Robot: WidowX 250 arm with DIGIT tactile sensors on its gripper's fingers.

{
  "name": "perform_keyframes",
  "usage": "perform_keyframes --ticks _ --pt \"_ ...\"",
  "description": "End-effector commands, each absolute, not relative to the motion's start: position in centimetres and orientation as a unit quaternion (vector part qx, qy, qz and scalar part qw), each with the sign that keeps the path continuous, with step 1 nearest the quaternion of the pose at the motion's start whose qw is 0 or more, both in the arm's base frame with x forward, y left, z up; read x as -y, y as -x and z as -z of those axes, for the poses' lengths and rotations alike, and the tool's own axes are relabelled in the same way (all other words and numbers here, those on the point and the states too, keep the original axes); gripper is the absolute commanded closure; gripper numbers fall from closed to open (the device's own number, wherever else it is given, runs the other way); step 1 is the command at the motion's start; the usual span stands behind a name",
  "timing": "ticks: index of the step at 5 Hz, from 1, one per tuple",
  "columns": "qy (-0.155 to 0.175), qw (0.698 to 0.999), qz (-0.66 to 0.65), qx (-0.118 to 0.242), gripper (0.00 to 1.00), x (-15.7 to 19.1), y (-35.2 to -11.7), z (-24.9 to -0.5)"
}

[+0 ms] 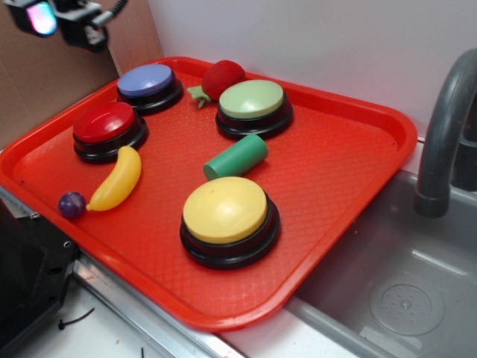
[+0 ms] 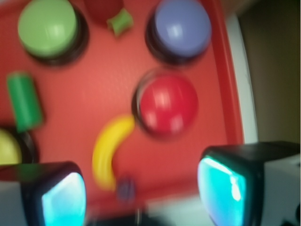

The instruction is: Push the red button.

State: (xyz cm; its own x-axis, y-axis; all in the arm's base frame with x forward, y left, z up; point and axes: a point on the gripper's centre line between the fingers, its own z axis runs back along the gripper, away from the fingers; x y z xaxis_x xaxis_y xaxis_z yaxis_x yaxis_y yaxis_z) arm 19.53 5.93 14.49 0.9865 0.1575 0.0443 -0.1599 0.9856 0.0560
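From my remote station I saw one container that mattered: a red tray [image 1: 350, 175] resting beside a grey sink [image 1: 417, 291] with a grey faucet [image 1: 443, 142]. Everything loose lay inside that tray. The red button [image 1: 106, 124] sat near the tray's far-left rim, its glossy dome on a black base. Just behind it stood the blue button [image 1: 147, 82], and further right the green button [image 1: 252, 102], with a red plush strawberry [image 1: 220, 78] lying between those two. A green cylinder [image 1: 236, 157] lay on its side near the tray's middle, and the larger yellow button [image 1: 225, 212] sat nearest the front edge. A yellow banana [image 1: 118, 179] lay just in front of the red button, close to its base, with a small purple ball [image 1: 71, 204] at the banana's lower tip.

The gripper [image 1: 63, 19] hung high above the tray's back-left corner, well clear of everything. In the blurred wrist view its two glowing fingertips [image 2: 63, 200] stood wide apart with nothing between them, so the claw was released. That view looked down on the red button [image 2: 168, 104], ahead of the fingers.
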Motion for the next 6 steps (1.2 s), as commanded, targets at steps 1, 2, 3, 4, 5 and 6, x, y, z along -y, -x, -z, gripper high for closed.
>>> perform_keyframes --ticks 1,2,3,4,5,6 --pt "-0.062 0.995 -0.072 0.029 0.0 -10.2 -19.7 -10.3" --pt "-0.075 0.996 -0.053 0.022 0.0 -11.8 -19.4 -8.6" --pt "-0.066 0.997 -0.042 0.024 0.0 -12.0 -19.9 -6.9" --pt "-0.048 0.998 -0.027 0.025 0.0 -11.2 -20.3 -5.8" --pt "-0.042 0.999 -0.022 -0.002 0.0 -10.7 -20.3 -4.2" --pt "-0.041 0.999 -0.023 -0.02 0.0 -10.7 -20.3 -3.5"
